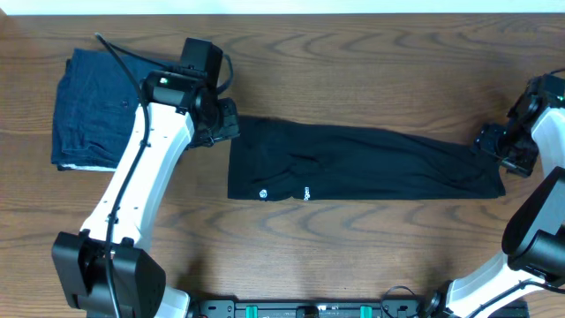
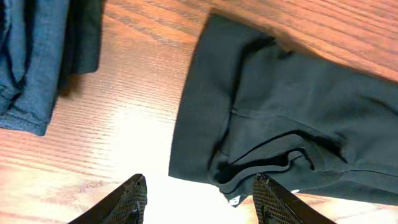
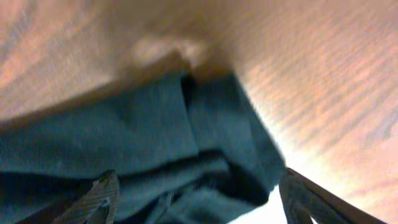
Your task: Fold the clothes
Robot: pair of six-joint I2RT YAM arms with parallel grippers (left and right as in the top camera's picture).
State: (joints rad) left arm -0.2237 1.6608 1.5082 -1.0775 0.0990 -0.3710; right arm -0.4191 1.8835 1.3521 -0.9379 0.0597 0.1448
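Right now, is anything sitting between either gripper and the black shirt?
Nothing visible. The left gripper and right gripper stand open at opposite ends of the shirt; the folded blue garment lies off to the side.

The left arm (image 1: 146,168) and right arm (image 1: 543,208) are built of white links joined by black joints, a black cable (image 1: 126,172) is run along the left one, and dark cross-hatched fingers (image 2: 127,202) are fitted.
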